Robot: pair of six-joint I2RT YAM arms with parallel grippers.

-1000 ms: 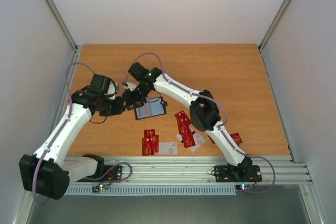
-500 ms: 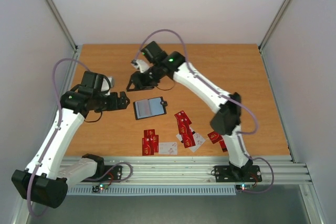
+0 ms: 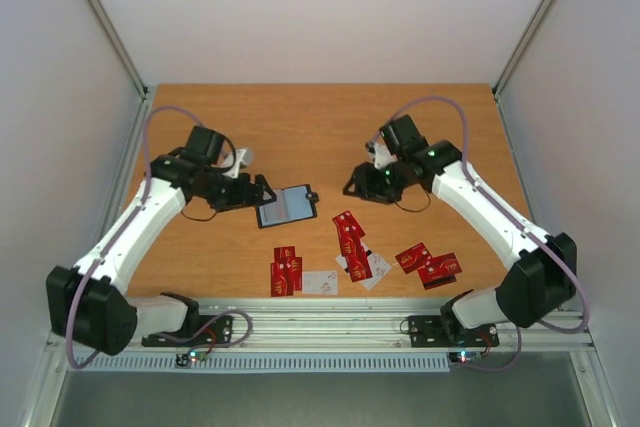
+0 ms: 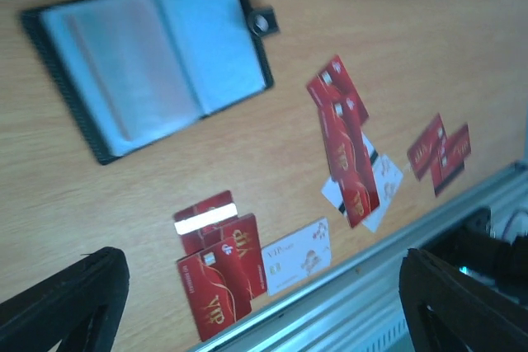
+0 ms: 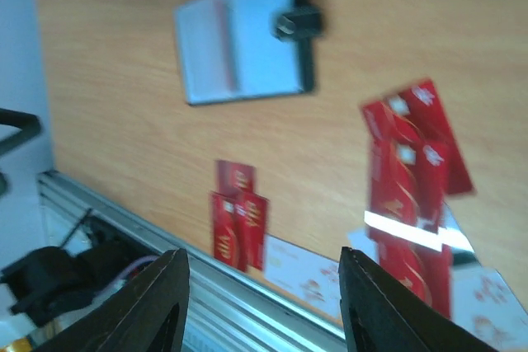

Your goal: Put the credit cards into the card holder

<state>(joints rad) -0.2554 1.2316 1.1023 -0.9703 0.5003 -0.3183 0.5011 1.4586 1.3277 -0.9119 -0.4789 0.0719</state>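
The card holder [image 3: 287,205] lies open and flat on the table, black with a greyish inside [image 4: 153,59] and its snap tab [image 5: 297,22] sticking out. Credit cards lie loose in front of it: a red stack [image 3: 287,270] with a white card [image 3: 320,282] beside it, a red and white pile [image 3: 352,245], and two red pairs [image 3: 428,263] further right. My left gripper [image 3: 264,190] hovers at the holder's left edge, open and empty [image 4: 264,311]. My right gripper [image 3: 353,189] hangs to the holder's right, open with nothing between its fingers [image 5: 272,307].
A metal rail [image 3: 350,319] runs along the table's near edge, just past the front cards. White walls close in the table on the left, right and back. Both arm cables loop above the table.
The right arm has swung from the holder's left side over to its right. My left gripper has let go and opened, pulled back left, then returned to the holder's edge.
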